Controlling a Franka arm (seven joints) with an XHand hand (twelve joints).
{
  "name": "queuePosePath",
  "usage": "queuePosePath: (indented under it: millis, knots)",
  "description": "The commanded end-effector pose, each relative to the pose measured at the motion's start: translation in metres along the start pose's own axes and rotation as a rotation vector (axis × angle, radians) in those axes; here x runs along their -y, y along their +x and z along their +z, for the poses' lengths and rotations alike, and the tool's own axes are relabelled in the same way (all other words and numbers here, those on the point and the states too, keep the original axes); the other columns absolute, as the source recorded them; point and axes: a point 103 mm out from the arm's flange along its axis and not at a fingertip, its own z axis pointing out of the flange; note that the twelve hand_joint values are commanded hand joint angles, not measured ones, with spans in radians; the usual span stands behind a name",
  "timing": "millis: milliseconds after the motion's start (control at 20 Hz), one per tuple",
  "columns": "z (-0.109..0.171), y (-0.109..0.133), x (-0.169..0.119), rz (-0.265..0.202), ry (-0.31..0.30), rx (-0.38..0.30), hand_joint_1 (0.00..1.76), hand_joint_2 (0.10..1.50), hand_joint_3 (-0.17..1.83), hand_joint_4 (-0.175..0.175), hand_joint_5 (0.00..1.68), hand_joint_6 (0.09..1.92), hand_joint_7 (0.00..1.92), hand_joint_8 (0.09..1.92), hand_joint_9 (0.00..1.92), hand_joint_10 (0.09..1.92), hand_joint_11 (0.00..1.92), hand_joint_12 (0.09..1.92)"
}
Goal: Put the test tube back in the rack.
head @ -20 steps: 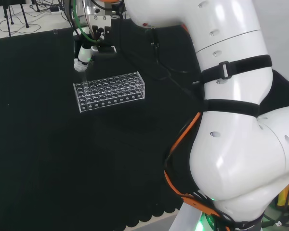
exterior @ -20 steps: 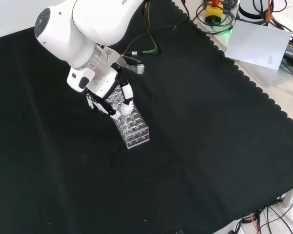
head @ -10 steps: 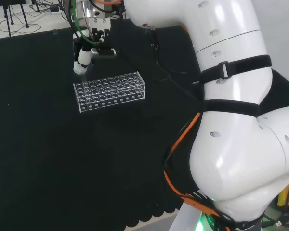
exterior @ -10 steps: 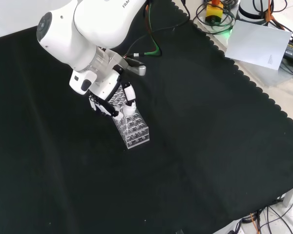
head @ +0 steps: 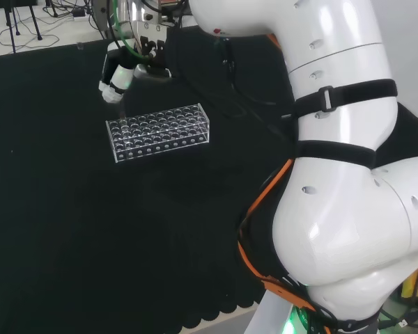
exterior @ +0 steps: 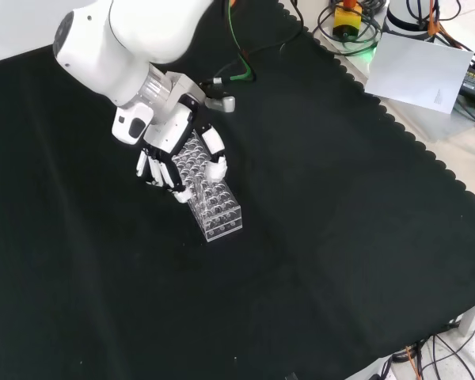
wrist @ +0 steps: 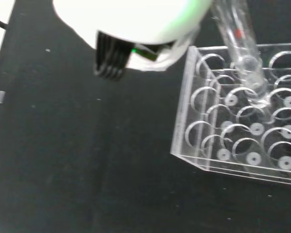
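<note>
The robot hand (exterior: 174,162) is hovering over the far-left end of the clear rack (head: 158,131) in the head view, at about 11 o'clock from the rack's middle. In the front view it is sitting at the rack's upper end, toward 11 o'clock, with its white and black fingers (exterior: 215,154) spreading downward beside and over the top rows of holes.

In the wrist view a clear test tube (wrist: 240,46) is slanting down toward the rack, its rounded bottom resting in one of the ringed holes near the rack's corner — how deep it is seated is hard to say, since glass is lying over glass there. The upper end of the tube is running up behind the blurred white part of the robot hand, but the fingers have opened apart and let go of the tube; in the front view they look only slightly bent.

The rack is standing on the black cloth of the worktop (exterior: 317,237), long side running from 8 o'clock to 2 o'clock in the head view, its many holes otherwise looking vacant. In the head view the tube itself shows faintly below the fingertips (head: 113,91).
</note>
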Motion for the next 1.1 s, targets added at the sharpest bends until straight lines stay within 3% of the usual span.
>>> queuePosePath:
  millis: [50, 600, 1100]
  knots:
    - [-0.013, 0.009, 0.009, -0.043, -0.020, -0.021, 1.07, 0.48, 0.67, -0.042, 0.88, 0.09, 0.56, 1.02, 0.67, 0.96, 0.15, 1.53]
    - [-0.073, 0.018, 0.054, -0.099, -0.186, -0.014, 1.05, 0.49, 0.65, -0.038, 0.85, 0.09, 0.52, 1.01, 0.63, 0.96, 0.11, 1.54]
    - [-0.107, 0.020, 0.088, -0.106, -0.265, 0.005, 1.05, 0.49, 0.63, -0.039, 0.85, 0.09, 0.51, 1.01, 0.63, 0.95, 0.11, 1.54]
